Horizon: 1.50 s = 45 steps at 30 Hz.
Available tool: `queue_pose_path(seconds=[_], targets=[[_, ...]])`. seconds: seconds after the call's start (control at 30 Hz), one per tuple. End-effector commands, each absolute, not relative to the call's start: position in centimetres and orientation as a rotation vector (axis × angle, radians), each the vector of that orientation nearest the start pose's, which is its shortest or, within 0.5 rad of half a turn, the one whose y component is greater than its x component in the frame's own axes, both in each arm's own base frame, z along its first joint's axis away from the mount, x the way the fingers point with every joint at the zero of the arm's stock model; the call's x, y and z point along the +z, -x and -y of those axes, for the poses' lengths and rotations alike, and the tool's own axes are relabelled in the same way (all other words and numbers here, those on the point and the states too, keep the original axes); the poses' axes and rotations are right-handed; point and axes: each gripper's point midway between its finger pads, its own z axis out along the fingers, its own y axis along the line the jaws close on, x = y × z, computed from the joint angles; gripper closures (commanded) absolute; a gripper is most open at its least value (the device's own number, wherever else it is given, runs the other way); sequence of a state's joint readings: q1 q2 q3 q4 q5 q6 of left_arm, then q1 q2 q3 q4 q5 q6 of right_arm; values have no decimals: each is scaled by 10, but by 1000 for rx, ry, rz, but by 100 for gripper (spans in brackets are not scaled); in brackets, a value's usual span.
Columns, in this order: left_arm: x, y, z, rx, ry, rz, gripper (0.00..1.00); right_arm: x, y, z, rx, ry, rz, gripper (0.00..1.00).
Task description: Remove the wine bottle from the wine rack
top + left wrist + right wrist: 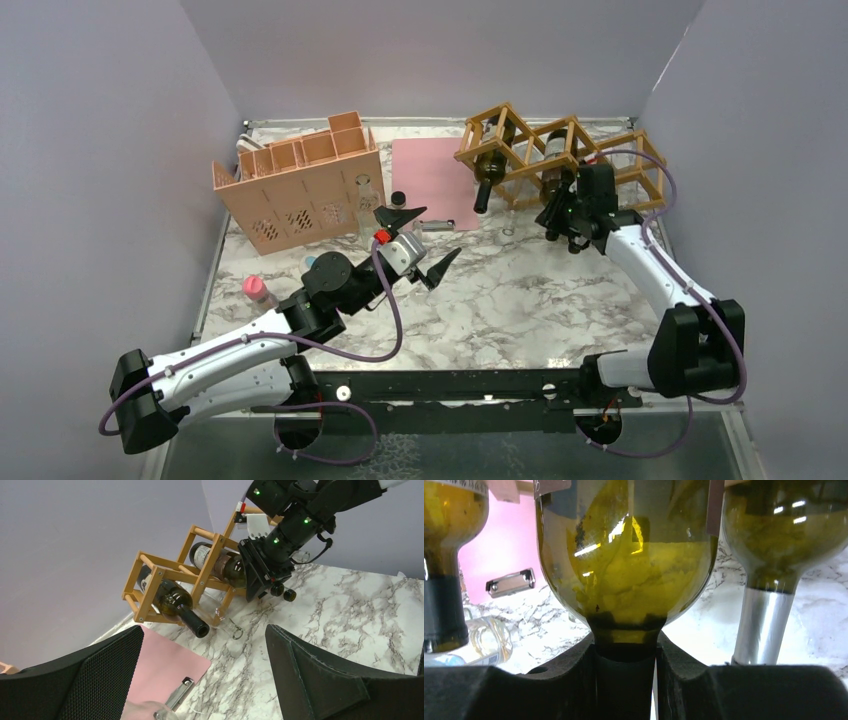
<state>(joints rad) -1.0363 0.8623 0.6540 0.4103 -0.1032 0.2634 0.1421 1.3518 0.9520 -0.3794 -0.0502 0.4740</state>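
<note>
The golden-brown wooden wine rack (600, 150) stands at the back right and holds three dark green bottles lying neck-forward. My right gripper (558, 215) is shut on the neck of the middle wine bottle (556, 180), which still lies in its cell. In the right wrist view the neck runs between the fingers (559, 680) below the bottle's shoulder (626, 555). The left wrist view shows the rack (150, 575), this bottle (220, 562) and the right gripper (262, 572). My left gripper (425, 240) hangs open and empty above mid-table, left of the rack, with fingers (75, 680) wide apart.
A salmon-pink perforated compartment box (300, 190) stands at the back left. A pink clipboard (430, 180) lies between it and the rack. The left rack bottle (488, 170) pokes its neck over the clipboard. A pink-capped small bottle (257, 290) stands at the left.
</note>
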Motion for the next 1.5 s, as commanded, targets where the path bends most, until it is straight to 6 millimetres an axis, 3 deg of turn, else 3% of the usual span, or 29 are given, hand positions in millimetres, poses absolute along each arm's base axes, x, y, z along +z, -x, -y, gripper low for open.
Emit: queue_pose_path(seconds=[0.0, 0.37, 0.6, 0.87, 1.07, 1.47], targets=[[334, -204, 286, -571, -749, -1151, 1, 161, -354, -90, 460, -299, -2234, 74], [334, -203, 287, -573, -750, -1152, 1, 181, -317, -96, 537, -232, -2185, 77], [333, -204, 286, -562, -747, -1155, 1, 174, -299, -106, 613, -184, -2205, 77], [334, -202, 287, -578, -738, -1157, 1, 195, -288, -104, 617, -173, -2174, 78], [330, -203, 289, -570, -743, -1168, 1, 186, -278, -111, 672, -202, -2238, 88], [329, -203, 290, -571, -745, -1172, 2, 200, -278, -122, 784, -232, -2133, 88]])
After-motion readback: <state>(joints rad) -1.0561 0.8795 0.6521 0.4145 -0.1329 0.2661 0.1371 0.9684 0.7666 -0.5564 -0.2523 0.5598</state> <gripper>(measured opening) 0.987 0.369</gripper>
